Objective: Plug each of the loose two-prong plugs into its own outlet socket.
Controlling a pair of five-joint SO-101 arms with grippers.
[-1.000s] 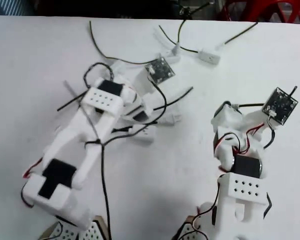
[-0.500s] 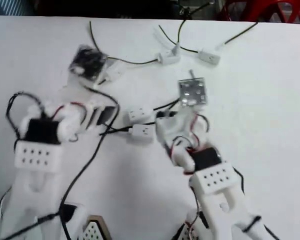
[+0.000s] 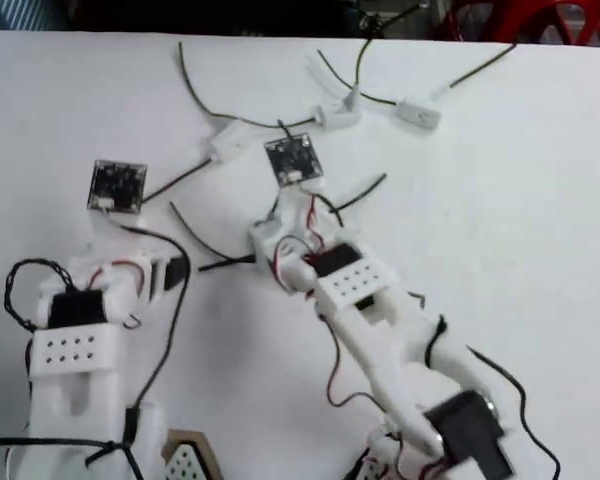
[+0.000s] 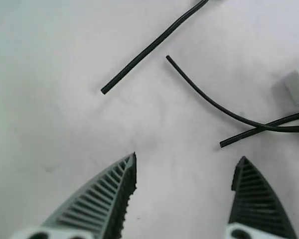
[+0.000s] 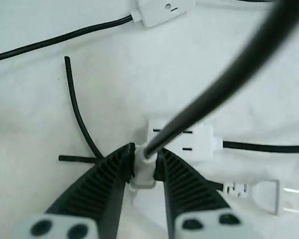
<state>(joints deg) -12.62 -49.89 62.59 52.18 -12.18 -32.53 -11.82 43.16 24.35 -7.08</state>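
Over on the left, the left hand (image 4: 188,159) hangs low over the bench (image 4: 50,59) with its fingers spread wide and nothing between them. Under it there is bare surface and a couple of loose black cord ends (image 4: 149,50). It looks parked out of the way so the other arm has room to work.

Towards the middle, the right hand (image 5: 144,149) is pinching a white plug (image 5: 142,172) by its narrow neck, and the plug's thick black cord (image 5: 214,84) rises past the camera. The plug sits right against a white socket (image 5: 189,139) lying flat on the bench with its slots facing up. I'd say it's held there to line the prongs up with them. The prongs are hidden, so I can't tell whether they're seated.

Just beside that socket lies another plug (image 5: 261,191), prongs bare and not yet plugged in. A second socket (image 5: 164,9) waits farther off.
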